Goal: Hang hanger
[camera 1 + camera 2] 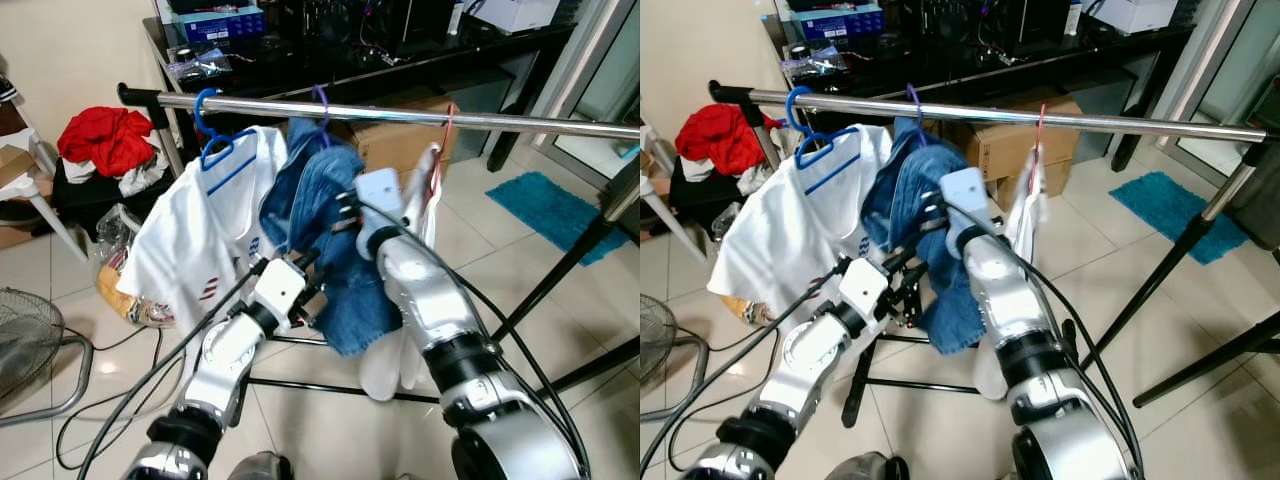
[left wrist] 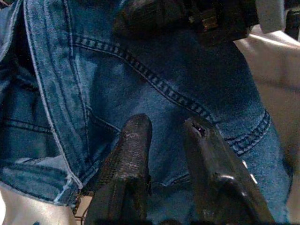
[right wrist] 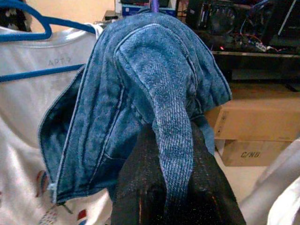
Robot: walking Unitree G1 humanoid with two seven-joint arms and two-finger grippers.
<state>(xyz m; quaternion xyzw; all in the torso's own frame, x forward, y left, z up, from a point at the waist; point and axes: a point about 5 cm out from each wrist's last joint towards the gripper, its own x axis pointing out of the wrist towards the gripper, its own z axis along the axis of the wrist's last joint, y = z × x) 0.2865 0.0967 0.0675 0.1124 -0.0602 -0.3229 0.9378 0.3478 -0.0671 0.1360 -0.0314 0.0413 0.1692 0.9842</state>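
You have a long chrome clothes rail running across the view in front of you, carried on black tripod legs that stand on the pale tiled floor. Three garments hang from it. At your left is a white T-shirt on a blue hanger. In the middle is a blue denim garment on a purple hanger whose hook sits over the rail, so the task's hanger is already up there. At your right, a white garment hangs on a red hanger.

Behind the rail you see a cardboard box under a black desk; a red cloth pile lies far left and a blue mat far right.

Your right gripper is raised into the denim garment, and in its wrist view a strip of denim is pinched between the two fingers, so it is clamped on the denim garment. Your left gripper sits lower against the denim, just under the right one; its fingers stand slightly apart with nothing between them
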